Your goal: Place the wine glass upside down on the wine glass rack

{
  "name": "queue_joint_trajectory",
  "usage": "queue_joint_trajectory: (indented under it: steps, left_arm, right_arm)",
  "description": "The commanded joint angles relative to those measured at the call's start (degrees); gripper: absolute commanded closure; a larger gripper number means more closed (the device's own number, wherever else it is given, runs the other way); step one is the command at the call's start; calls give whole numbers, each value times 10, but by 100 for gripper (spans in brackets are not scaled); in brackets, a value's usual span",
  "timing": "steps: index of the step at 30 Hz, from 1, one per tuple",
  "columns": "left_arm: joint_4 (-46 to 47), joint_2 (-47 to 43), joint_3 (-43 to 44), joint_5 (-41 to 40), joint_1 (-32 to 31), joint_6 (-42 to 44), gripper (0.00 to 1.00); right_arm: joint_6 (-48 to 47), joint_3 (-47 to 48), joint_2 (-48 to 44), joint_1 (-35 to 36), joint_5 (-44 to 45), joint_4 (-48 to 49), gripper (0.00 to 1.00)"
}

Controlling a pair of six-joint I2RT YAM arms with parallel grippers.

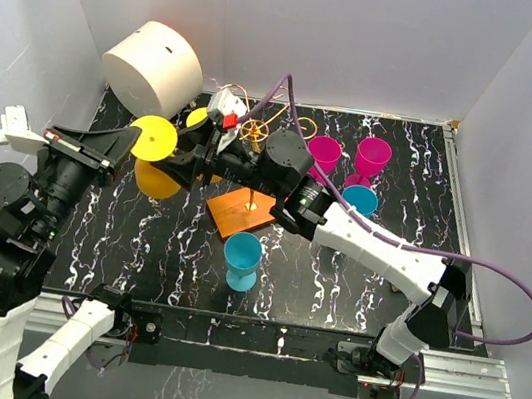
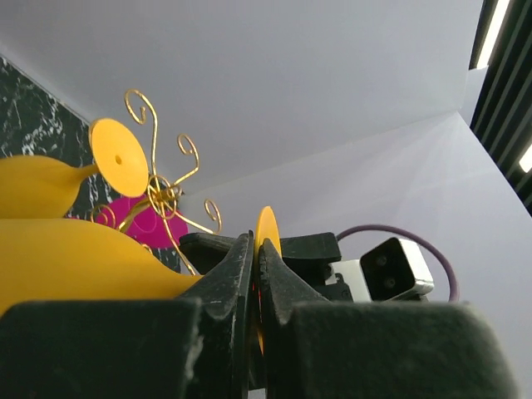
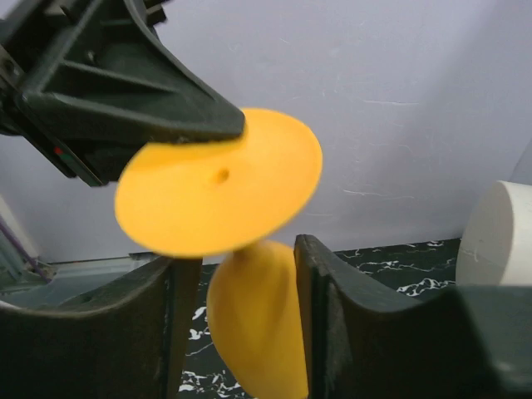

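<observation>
My left gripper is shut on the rim of the foot disc of a yellow wine glass, holding it in the air left of the rack. Its bowl lies beside my left fingers. In the right wrist view the foot faces the camera and the bowl hangs between the fingers of my right gripper, which is open around it. The gold wire rack stands on its orange-brown base. A second yellow glass hangs on the rack.
A white cylinder lies at the back left. Two magenta glasses and a blue one stand right of the rack. Another blue glass stands in front of the base. White walls enclose the table.
</observation>
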Motion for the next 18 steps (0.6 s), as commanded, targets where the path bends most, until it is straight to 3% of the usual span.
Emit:
queue_joint_trajectory:
  steps: [1,7,18]
  left_arm:
    - [-16,6,58,-70,-1,66,100]
    - [-18,6,77,-139,-1,120,100]
    - [9,102,125,-108,-4,200,100]
  right_arm:
    - [54,30,-20,1,37,-17,47]
    - [99,-6,-57,1,45,-34,29]
    - [255,-8,-120,1,163,-78,28]
